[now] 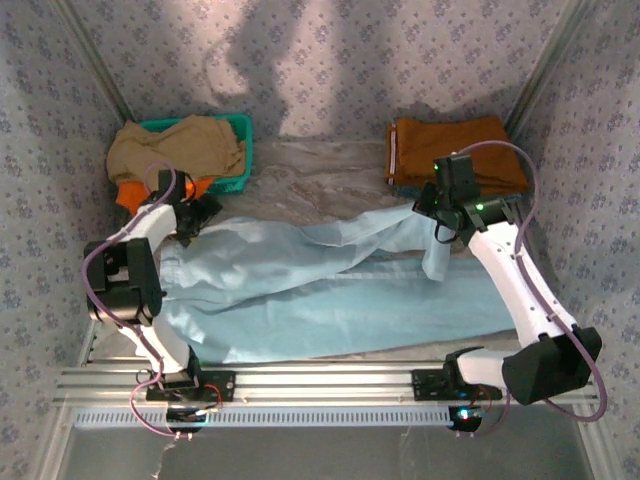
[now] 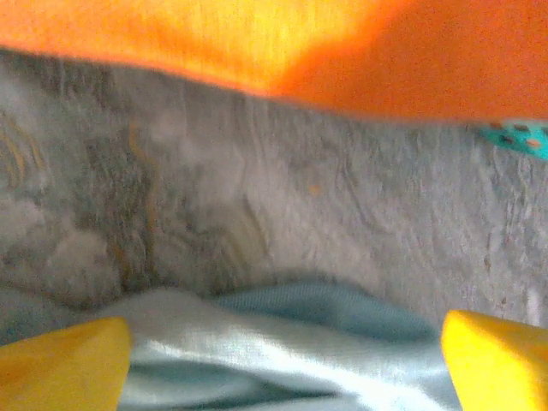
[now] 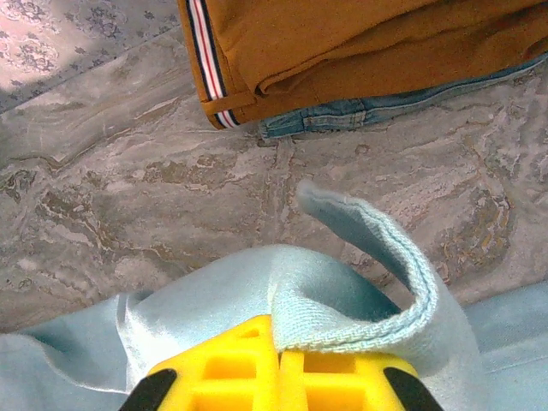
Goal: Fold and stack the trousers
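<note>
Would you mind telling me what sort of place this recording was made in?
Most likely a staged robot test cell for laundry folding: patterned fabric walls enclose a marble-look table, with trousers spread out and a teal basket of clothes.

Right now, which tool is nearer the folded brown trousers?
Right. The right tool, shut on the pale blue trousers, sits at the left front corner of the brown trousers; the left tool is well away, beside the teal basket.

trousers [image 3: 214,317] cut by bottom edge; denim [image 3: 325,116] mostly under brown garment [image 3: 360,43]
</note>
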Tool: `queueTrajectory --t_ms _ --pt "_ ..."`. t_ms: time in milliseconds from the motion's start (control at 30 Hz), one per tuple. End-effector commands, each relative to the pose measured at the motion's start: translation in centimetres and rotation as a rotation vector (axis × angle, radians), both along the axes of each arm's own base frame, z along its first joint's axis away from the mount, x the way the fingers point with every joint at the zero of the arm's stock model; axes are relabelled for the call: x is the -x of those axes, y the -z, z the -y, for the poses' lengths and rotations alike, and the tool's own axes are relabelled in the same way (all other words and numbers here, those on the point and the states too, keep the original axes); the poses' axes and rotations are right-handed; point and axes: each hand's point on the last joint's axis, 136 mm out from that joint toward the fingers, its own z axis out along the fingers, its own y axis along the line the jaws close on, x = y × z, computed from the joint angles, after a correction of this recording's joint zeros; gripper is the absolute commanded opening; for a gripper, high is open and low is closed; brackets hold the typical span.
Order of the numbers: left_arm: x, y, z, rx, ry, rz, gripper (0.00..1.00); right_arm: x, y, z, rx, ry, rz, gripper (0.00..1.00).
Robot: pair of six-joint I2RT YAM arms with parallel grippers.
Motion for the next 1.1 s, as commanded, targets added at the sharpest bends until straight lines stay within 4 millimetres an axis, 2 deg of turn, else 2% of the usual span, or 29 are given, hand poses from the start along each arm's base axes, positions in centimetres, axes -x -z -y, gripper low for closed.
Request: queueTrajectory --t_ms 0,33,100,167,200,233,267,300,333,400,467,500,533,567,600,633,767,867,1067 --pt "0.6 2.9 -0.2 0.006 0.011 -0.078 0.73 -0.3 0.2 0.6 -0.001 0.001 0.014 0.00" --pt "1.0 3.7 0.2 0.023 0.020 -0.092 0.61 -0.4 0.2 0.8 -0.010 0.004 0.015 0.00" --pt "1.8 4.8 0.7 0.042 0.032 -0.098 0.45 -0.5 0.3 1.3 -0.024 0.011 0.017 0.00" --pt "2.8 4.8 0.7 0.046 0.022 -0.098 0.23 -0.5 0.3 1.9 -0.030 0.023 0.021 0.00" --pt "3.3 4.4 0.6 0.045 0.016 -0.082 0.19 -0.6 0.3 2.2 -0.033 0.028 0.025 0.00" --pt "3.6 3.5 0.6 0.036 0.015 -0.060 0.19 -0.7 0.4 2.3 -0.041 0.029 0.025 0.00" --pt "3.9 2.5 0.4 0.020 0.016 -0.045 0.23 -0.7 0.5 2.5 -0.048 0.030 0.026 0.00" --pt "4.2 1.2 0.0 -0.008 0.013 -0.036 0.33 -0.8 0.6 2.5 -0.056 0.027 0.026 0.00" --pt "4.7 0.0 -0.7 -0.052 0.003 -0.038 0.46 -0.9 0.6 2.5 -0.061 0.026 0.028 0.00" --pt "6.2 -2.0 -2.1 -0.145 -0.041 -0.056 0.66 -1.2 1.0 2.5 -0.067 0.025 0.024 0.00" --pt "8.2 -3.4 -3.2 -0.237 -0.105 -0.077 0.78 -1.6 1.6 2.7 -0.072 0.032 0.014 0.00" --pt "9.4 -3.8 -4.0 -0.289 -0.142 -0.092 0.80 -1.7 1.9 2.7 -0.080 0.031 0.002 0.00" --pt "10.7 -3.8 -4.7 -0.331 -0.180 -0.108 0.80 -1.8 2.3 2.7 -0.084 0.031 -0.014 0.00" --pt "11.8 -3.7 -5.4 -0.367 -0.215 -0.118 0.89 -1.9 2.6 2.8 -0.078 0.031 -0.024 0.00" --pt "13.0 -3.5 -6.3 -0.401 -0.261 -0.124 0.92 -1.8 3.1 2.9 -0.067 0.035 -0.034 0.00" --pt "14.1 -3.2 -7.1 -0.436 -0.304 -0.133 0.99 -1.9 3.4 3.0 -0.063 0.040 -0.041 0.00" --pt "16.4 -1.5 -8.7 -0.482 -0.384 -0.188 1.00 -2.4 4.8 2.9 -0.078 0.042 -0.077 0.00" --pt "15.7 -0.8 -9.6 -0.473 -0.398 -0.194 1.00 -2.2 5.9 2.6 -0.070 0.041 -0.118 0.00" --pt "10.5 -0.6 -11.1 -0.430 -0.333 -0.108 1.00 -1.4 7.8 2.3 -0.050 0.056 -0.169 0.00"
